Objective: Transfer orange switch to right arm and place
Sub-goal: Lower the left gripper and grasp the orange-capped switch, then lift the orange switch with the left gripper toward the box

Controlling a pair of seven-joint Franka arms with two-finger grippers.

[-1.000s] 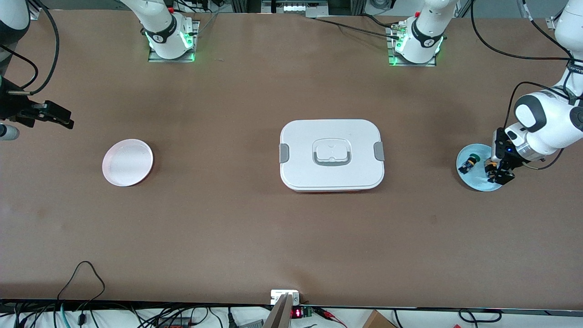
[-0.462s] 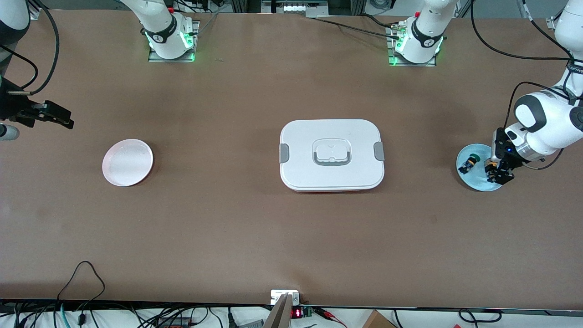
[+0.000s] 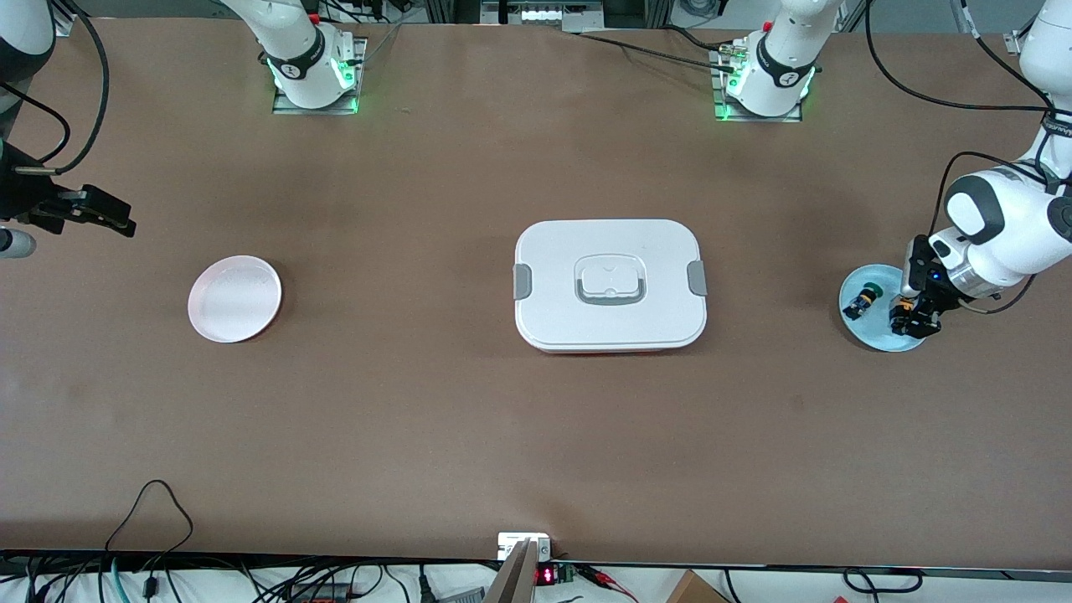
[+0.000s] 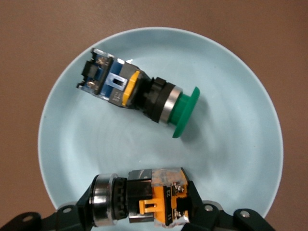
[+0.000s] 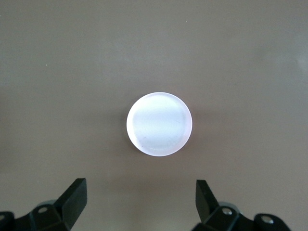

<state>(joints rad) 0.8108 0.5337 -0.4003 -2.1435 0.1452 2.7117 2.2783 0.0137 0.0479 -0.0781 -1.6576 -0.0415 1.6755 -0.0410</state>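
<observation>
At the counter's (image 3: 469, 435) left-arm edge, the left end effector (image 3: 909, 321) grips the small orange-bodied push-button switch (image 4: 144, 202) on the pale blue round plate (image 4: 231, 159). The right end effector (image 5: 139, 202) waits open.

I see the orange switch (image 4: 142, 199) lying on its side on the light blue plate (image 4: 231, 159), at the left arm's end of the table. It has an orange-yellow block body with a black cylindrical barrel and a silver ring. The left gripper (image 4: 142, 216) has its fingers closed on it, one at each end. The right arm (image 3: 25, 197), white with a black gripper, waits at its own end of the table.
</observation>
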